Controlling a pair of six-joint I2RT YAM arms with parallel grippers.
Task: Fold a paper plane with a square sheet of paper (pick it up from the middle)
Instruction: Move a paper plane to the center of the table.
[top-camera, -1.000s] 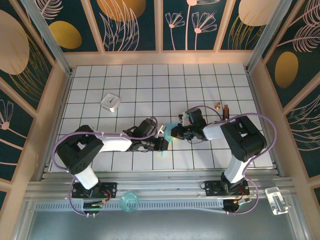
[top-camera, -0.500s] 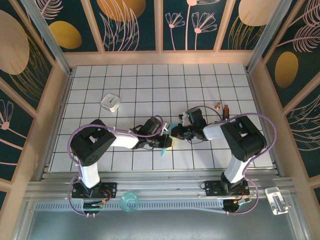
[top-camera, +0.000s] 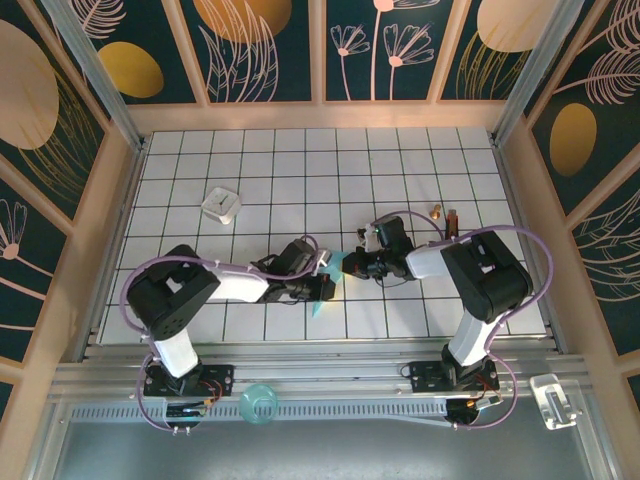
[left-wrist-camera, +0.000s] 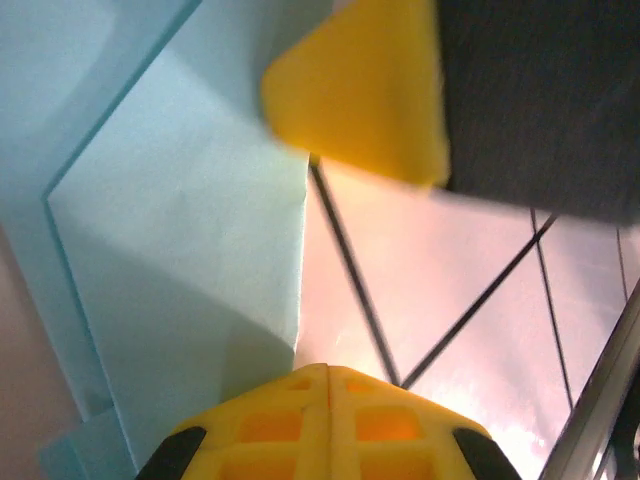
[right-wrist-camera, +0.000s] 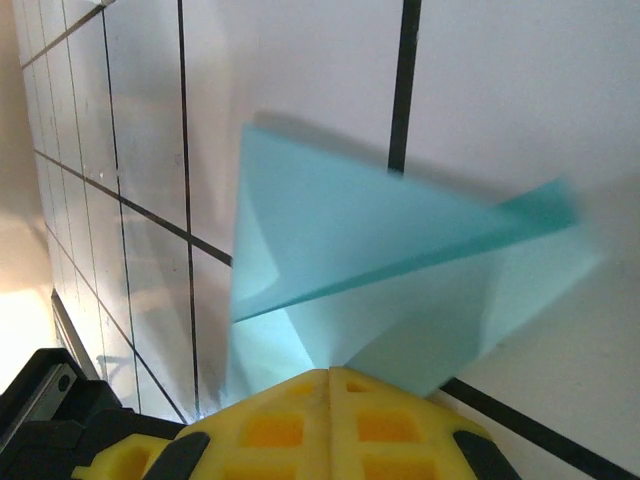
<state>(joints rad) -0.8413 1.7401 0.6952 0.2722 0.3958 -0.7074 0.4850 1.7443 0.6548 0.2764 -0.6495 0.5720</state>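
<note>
Sheet of paper (top-camera: 330, 267): light blue and already creased into layered, pointed flaps. It sits near the middle of the counter (top-camera: 400, 170), wedged between the two hands, with one tip poking toward the near edge.
Left hand (top-camera: 322, 287): fingers together. In its wrist view the paper runs in under the yellow pads (left-wrist-camera: 330, 420), so it appears to be pinching the sheet's left side.
Right hand (top-camera: 352, 266): fingers together and clamped on the paper. In its wrist view the folded flaps fan out from between the pads (right-wrist-camera: 330, 425).
Why held from both sides: probably so one hand anchors the sheet while the other presses or drags a crease. Thin paper would slide or spring open with only one grip.
Paper's posture: one flap stands up off the grid and casts a shadow. Whether the lower layer lies flat on the counter cannot be told.
Stage, as a judgement: mid-fold. There are several creases, but no slim dart with a centre crease yet.
Next move calls for: flattening the raised flap along a straight line without tearing it at the pinch points.
Risk: the two hands crowd each other at the paper, so a skewed pull could crumple it.
White square block (top-camera: 221, 205): well apart, up and to the left, and not involved.
</note>
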